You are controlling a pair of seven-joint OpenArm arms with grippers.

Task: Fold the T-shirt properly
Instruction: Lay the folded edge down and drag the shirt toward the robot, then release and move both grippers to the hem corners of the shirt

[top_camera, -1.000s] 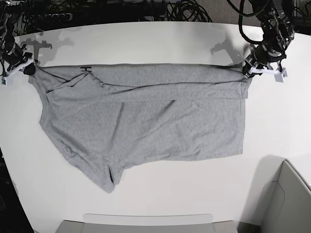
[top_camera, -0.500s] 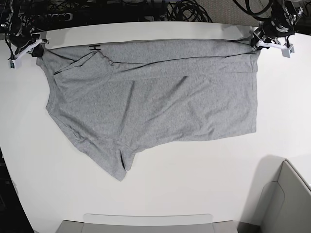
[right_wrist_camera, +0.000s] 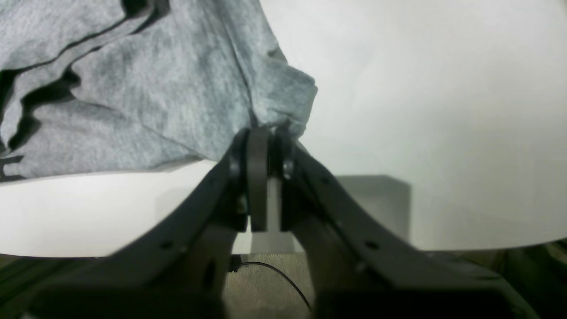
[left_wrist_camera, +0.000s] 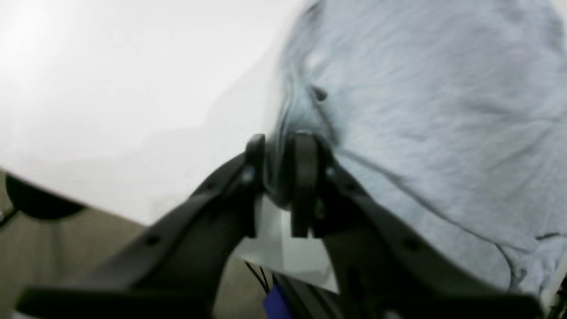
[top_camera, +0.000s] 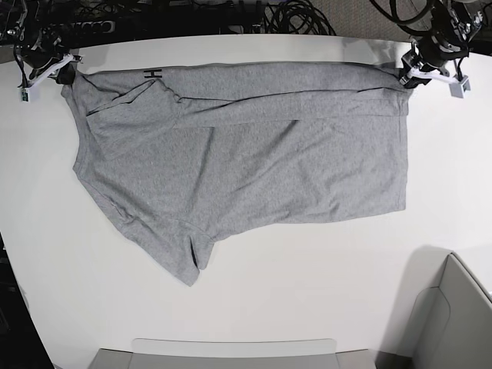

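Observation:
The heather-grey T-shirt [top_camera: 246, 161] lies spread on the white table [top_camera: 307, 261], with its far edge folded over into a band. A bit of black lettering [top_camera: 152, 74] shows on that band. My left gripper [top_camera: 409, 75] is at the shirt's far right corner. In the left wrist view its jaws [left_wrist_camera: 277, 164] stand slightly apart, and the edge of the T-shirt [left_wrist_camera: 421, 110] lies in the gap. My right gripper [top_camera: 65, 77] is at the far left corner. In the right wrist view its fingers [right_wrist_camera: 266, 137] pinch the corner of the T-shirt [right_wrist_camera: 155, 88].
Cables [top_camera: 292, 15] lie beyond the table's far edge, just behind both grippers. A grey bin [top_camera: 453, 323] stands at the near right. A flat grey tray [top_camera: 231, 354] sits along the near edge.
Over the last second both grippers dragged the shirt toward the far edge, keeping its folded band straight. The left gripper's jaws have parted, and the right arm has almost stopped.

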